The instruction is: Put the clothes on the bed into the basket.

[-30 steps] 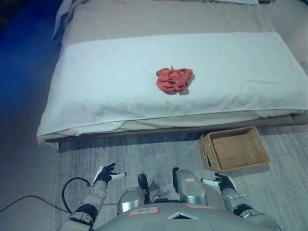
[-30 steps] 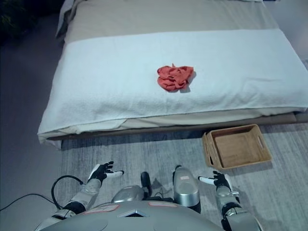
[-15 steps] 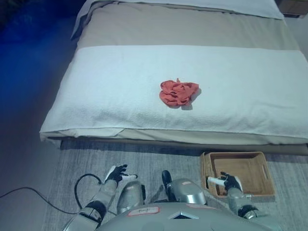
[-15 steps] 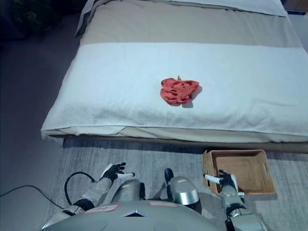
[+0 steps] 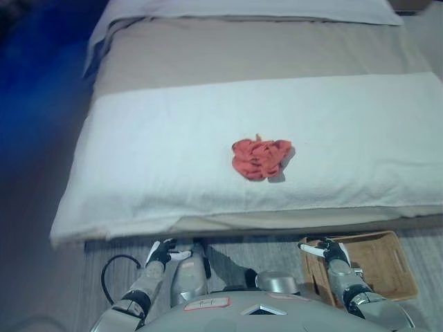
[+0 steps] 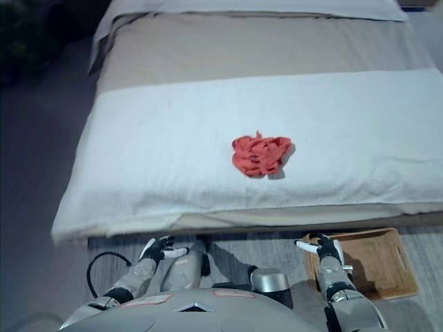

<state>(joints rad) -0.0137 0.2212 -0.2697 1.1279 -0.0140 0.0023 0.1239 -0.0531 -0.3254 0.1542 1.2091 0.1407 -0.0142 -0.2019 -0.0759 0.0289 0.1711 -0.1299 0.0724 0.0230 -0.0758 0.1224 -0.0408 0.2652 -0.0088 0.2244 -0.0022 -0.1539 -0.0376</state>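
Observation:
A crumpled red cloth (image 5: 259,158) lies on the white blanket of the bed (image 5: 173,152), near the middle and towards the front edge. A shallow wooden basket (image 5: 384,263) stands empty on the floor at the lower right, just below the bed's front edge. My left hand (image 5: 160,252) is low at the lower left over the floor, fingers relaxed and holding nothing. My right hand (image 5: 329,252) is low at the lower right, over the basket's left rim, fingers relaxed and empty. Both hands are well short of the cloth.
The bed has a beige sheet (image 5: 249,52) further back and a white pillow (image 5: 263,8) at the far end. A grey carpet (image 5: 242,245) covers the floor in front of the bed. Dark floor lies to the bed's left.
The camera has moved closer to the bed, so bed and basket sit lower in view. Both hands stay low and open, and the cloth has not moved on the blanket.

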